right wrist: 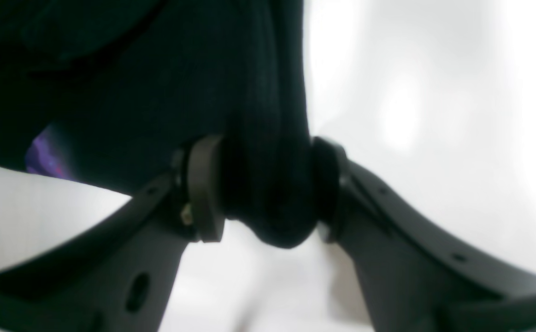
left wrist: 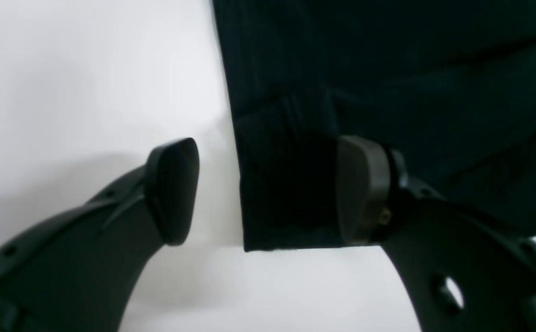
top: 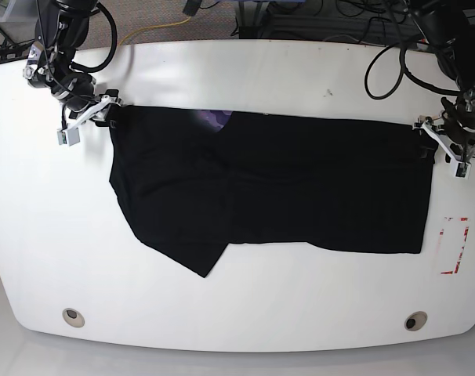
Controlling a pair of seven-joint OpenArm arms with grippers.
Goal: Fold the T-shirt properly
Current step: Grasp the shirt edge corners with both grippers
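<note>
The black T-shirt (top: 284, 184) lies spread across the white table (top: 245, 78), with one flap folded down at the front left. A purple patch (top: 215, 118) shows at its back edge. My right gripper (right wrist: 268, 193) is part open around a bunched fold of the shirt's edge; in the base view this gripper (top: 110, 112) is at the shirt's back left corner. My left gripper (left wrist: 268, 191) is open and straddles the shirt's corner (left wrist: 291, 193): one finger (left wrist: 173, 191) is over bare table, the other (left wrist: 364, 189) is over the cloth. In the base view it (top: 427, 138) is at the back right corner.
A red-marked rectangle (top: 455, 244) lies on the table right of the shirt. Two round holes (top: 74, 316) (top: 415, 321) sit near the front edge. Cables (top: 394, 55) run along the back of the table.
</note>
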